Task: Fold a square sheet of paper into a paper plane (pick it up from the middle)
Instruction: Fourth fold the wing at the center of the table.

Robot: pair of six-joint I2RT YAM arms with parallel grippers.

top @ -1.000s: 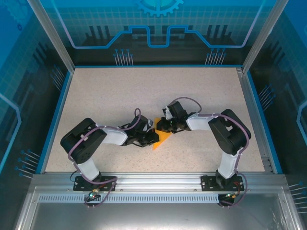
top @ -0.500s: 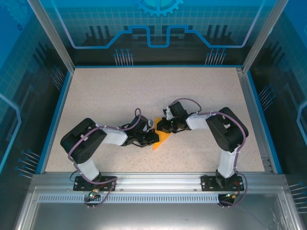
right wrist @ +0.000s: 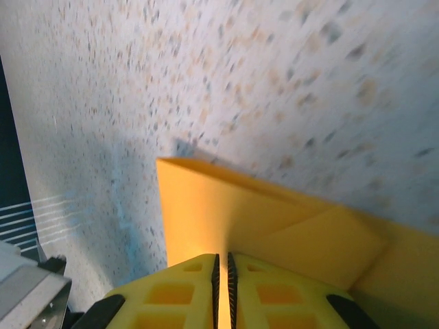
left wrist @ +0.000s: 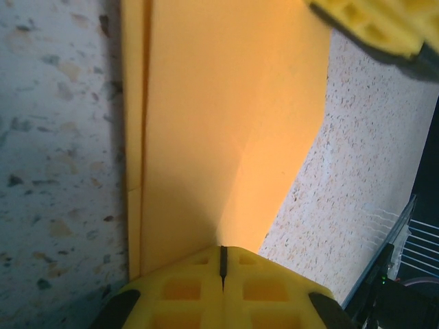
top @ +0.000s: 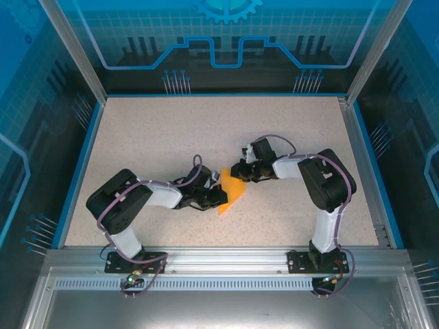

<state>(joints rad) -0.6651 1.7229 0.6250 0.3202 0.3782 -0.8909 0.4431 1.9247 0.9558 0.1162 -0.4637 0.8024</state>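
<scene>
The folded sheet of paper (top: 233, 191) lies mid-table (top: 151, 137). The left claw (left wrist: 223, 259) is clamped on one end, probably to anchor it for creasing. The right claw (right wrist: 221, 264) sits at the opposite edge with its jaws nearly together; I cannot tell whether it grips.

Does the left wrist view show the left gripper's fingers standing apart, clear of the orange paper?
No, the left gripper has its jaws pressed together, with the orange paper running out from between them.
</scene>
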